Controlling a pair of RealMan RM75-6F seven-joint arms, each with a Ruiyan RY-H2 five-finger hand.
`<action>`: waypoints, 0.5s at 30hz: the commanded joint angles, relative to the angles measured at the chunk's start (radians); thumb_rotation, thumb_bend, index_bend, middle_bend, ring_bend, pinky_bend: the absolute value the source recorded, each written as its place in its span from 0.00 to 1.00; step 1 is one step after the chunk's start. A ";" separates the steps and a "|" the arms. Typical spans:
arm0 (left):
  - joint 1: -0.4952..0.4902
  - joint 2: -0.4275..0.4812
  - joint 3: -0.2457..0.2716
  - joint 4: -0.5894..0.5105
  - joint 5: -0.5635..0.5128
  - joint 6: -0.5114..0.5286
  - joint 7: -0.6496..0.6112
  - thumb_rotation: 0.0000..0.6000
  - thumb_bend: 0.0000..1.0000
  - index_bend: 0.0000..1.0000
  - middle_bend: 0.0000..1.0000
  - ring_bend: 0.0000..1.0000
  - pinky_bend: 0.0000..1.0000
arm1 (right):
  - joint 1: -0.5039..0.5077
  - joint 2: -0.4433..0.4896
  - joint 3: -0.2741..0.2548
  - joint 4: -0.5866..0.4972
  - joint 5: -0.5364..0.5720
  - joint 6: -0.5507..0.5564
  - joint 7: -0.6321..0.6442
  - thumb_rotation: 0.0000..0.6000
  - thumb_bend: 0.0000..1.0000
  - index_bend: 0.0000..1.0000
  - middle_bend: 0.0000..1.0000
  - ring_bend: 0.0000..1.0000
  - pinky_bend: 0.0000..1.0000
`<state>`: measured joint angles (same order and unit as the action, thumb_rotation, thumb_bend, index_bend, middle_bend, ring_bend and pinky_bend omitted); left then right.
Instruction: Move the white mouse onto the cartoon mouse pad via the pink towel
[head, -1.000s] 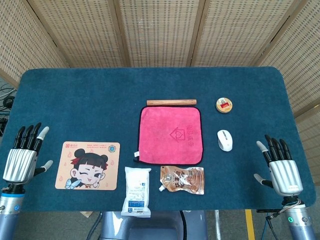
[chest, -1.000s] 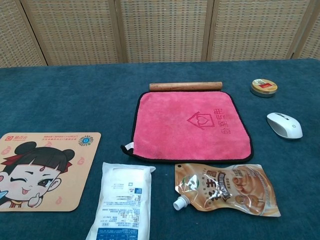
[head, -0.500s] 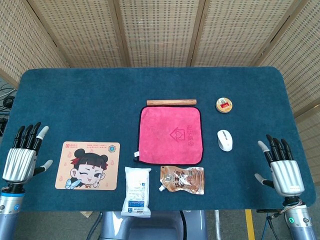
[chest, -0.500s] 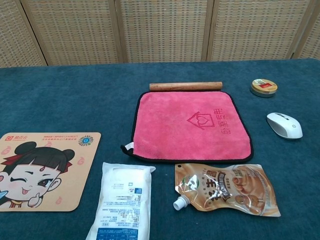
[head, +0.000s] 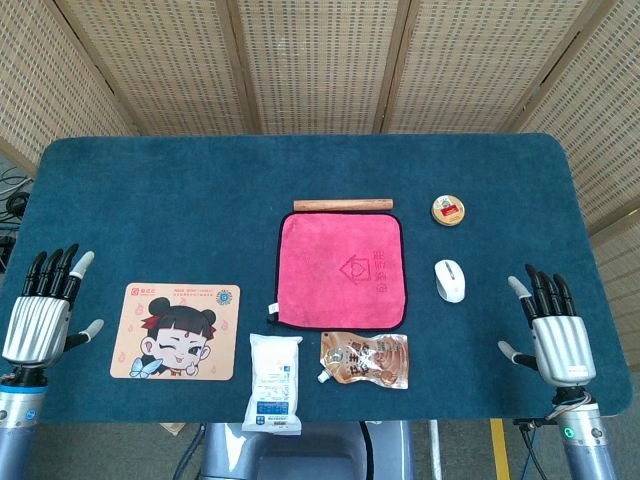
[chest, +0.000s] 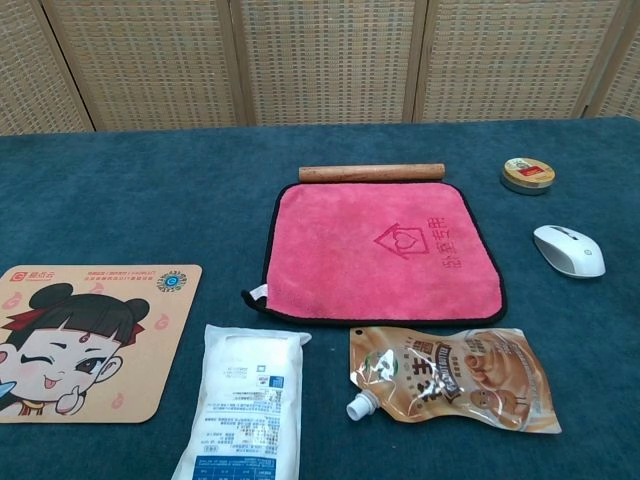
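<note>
The white mouse (head: 450, 279) (chest: 569, 250) lies on the blue table cloth, just right of the pink towel (head: 342, 270) (chest: 375, 251). The cartoon mouse pad (head: 177, 330) (chest: 85, 340) lies flat at the front left. My right hand (head: 552, 330) hovers open near the front right edge, to the right of and nearer than the mouse, holding nothing. My left hand (head: 42, 313) is open at the front left, just left of the pad. Neither hand shows in the chest view.
A wooden stick (head: 344, 205) (chest: 371, 172) lies along the towel's far edge. A small round tin (head: 448, 209) (chest: 528, 175) sits beyond the mouse. A white pouch (head: 275, 383) (chest: 244, 406) and a brown spout pouch (head: 365, 359) (chest: 452, 378) lie in front of the towel.
My right hand has shifted slightly left and farther away. The left hand has not moved. No object has moved.
</note>
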<state>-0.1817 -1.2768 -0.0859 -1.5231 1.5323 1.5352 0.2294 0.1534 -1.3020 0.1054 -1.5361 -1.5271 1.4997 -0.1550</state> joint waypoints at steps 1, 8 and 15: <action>-0.002 0.000 -0.001 0.001 0.000 -0.004 -0.003 1.00 0.02 0.00 0.00 0.00 0.00 | 0.041 -0.030 0.032 -0.018 0.038 -0.054 -0.021 1.00 0.00 0.12 0.00 0.00 0.00; -0.005 0.001 -0.005 0.008 -0.010 -0.015 -0.016 1.00 0.02 0.00 0.00 0.00 0.00 | 0.135 -0.106 0.100 -0.032 0.087 -0.125 -0.122 1.00 0.00 0.12 0.00 0.00 0.00; -0.011 0.001 -0.003 0.016 -0.014 -0.031 -0.028 1.00 0.02 0.00 0.00 0.00 0.00 | 0.200 -0.169 0.139 -0.009 0.182 -0.200 -0.201 1.00 0.00 0.12 0.00 0.00 0.00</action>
<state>-0.1926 -1.2761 -0.0886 -1.5073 1.5188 1.5046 0.2014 0.3365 -1.4540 0.2343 -1.5596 -1.3674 1.3211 -0.3383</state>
